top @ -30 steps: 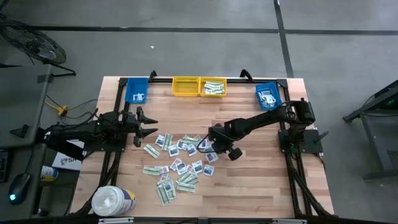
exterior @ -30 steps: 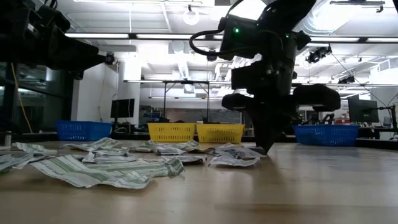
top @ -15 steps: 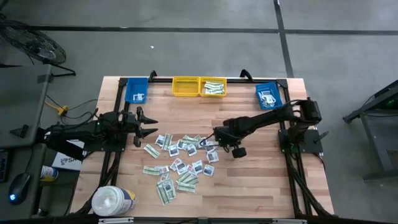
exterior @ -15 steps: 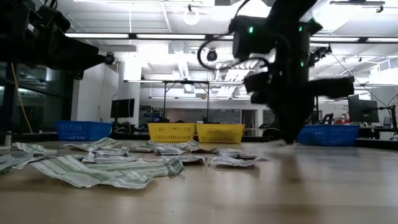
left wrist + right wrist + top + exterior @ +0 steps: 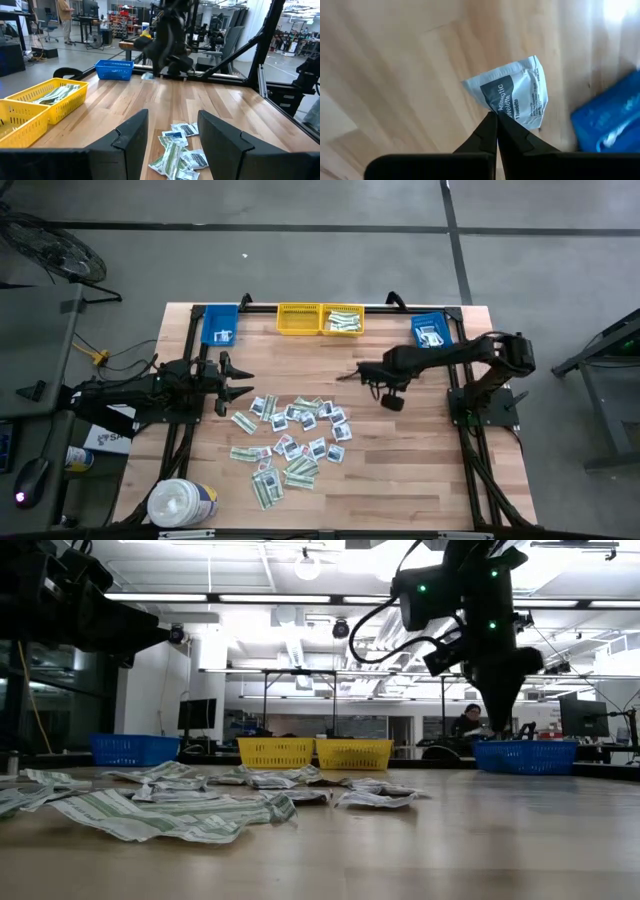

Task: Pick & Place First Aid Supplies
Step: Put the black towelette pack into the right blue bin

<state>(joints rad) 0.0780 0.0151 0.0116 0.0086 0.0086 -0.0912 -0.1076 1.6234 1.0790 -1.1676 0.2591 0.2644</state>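
The first aid supplies (image 5: pixel 290 435) lie as a loose pile of small flat packets in the middle of the wooden table. My right gripper (image 5: pixel 342 376) hangs above the table beyond the pile's far right side. It is shut on one squarish white packet with a dark blue mark (image 5: pixel 515 97), and its fingers point steeply down in the low view (image 5: pixel 497 720). My left gripper (image 5: pixel 172 137) waits open and level at the table's left side (image 5: pixel 240 380), touching nothing. My right gripper pinches the white packet by one edge next to its dark blue mark (image 5: pixel 501 114), between the two fingertips. The fingers come from above, pointing steeply down. The packet sticks out past the fingertips, lifted clear of the table.
Along the far edge stand a blue bin (image 5: pixel 220 325), two yellow bins (image 5: pixel 298 318) (image 5: pixel 343 320) and a second blue bin (image 5: pixel 431 333); the right wrist view shows part of a blue bin (image 5: pixel 610 125). A white tub (image 5: pixel 182 502) stands at the near left corner.
My right gripper has risen from the pile's right side and gone toward the table's far right, toward the right-hand blue bin, rolling its wrist. The white packet has come with it, lifted clear of the pile.
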